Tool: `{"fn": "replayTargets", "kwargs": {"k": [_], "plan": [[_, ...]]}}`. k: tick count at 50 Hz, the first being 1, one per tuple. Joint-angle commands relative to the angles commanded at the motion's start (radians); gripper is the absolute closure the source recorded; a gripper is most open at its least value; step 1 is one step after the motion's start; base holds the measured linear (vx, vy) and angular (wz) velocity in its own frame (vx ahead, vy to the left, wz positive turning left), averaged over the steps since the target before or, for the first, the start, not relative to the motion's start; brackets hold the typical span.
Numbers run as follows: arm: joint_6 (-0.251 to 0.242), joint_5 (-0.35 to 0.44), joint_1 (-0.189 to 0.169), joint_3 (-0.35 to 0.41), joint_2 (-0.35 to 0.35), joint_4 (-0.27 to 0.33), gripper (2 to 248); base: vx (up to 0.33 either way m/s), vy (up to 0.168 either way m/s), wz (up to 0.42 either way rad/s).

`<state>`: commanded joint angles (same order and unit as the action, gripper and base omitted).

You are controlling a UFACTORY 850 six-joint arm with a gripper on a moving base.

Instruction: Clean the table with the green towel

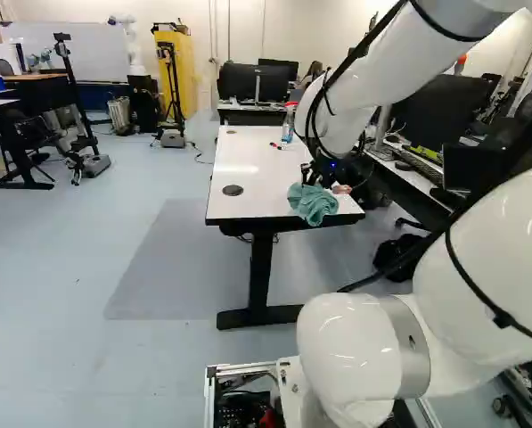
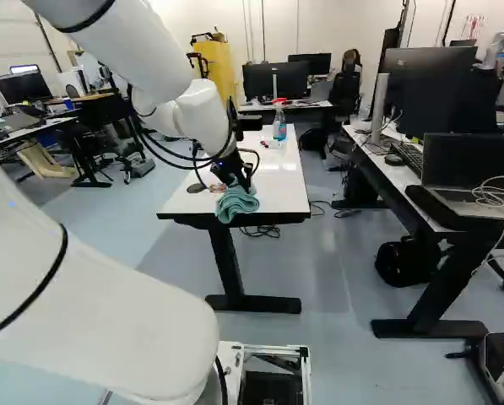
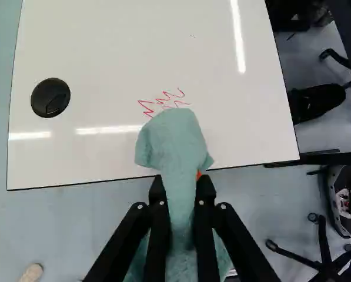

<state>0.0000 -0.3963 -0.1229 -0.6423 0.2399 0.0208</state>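
Observation:
At the near end of the white table [image 1: 248,169], my gripper [image 1: 316,173] holds the green towel [image 1: 312,204]. In the right base view the towel [image 2: 235,203] hangs in folds from the gripper, over the table's near edge. The wrist view shows my gripper [image 3: 181,187] shut on the bunched towel [image 3: 174,138], one finger against each side, its front part spread over the tabletop's edge. Red zigzag scribbles [image 3: 163,101] on the white surface lie just ahead of the towel, which may cover part of them. Whether the cloth presses on the table I cannot tell.
A round black grommet [image 3: 50,97] sits in the tabletop beside the scribbles. A spray bottle [image 2: 279,124] stands toward the table's far end, with a red marker [image 1: 275,144] near it. Right of the table runs a desk with a laptop [image 2: 471,173]. Another robot [image 1: 130,45] stands far back.

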Motion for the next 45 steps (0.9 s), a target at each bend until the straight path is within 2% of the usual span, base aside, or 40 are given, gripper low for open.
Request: {"fn": "replayTargets", "kwargs": {"k": [20,45], "plan": [[0.0,0.0,0.002,-0.007,-0.008,0.0,203,0.0,0.0,0.0],[0.0,0.073,0.028,-0.13,-0.144,0.0,203,0.0,0.0,0.0]]}}
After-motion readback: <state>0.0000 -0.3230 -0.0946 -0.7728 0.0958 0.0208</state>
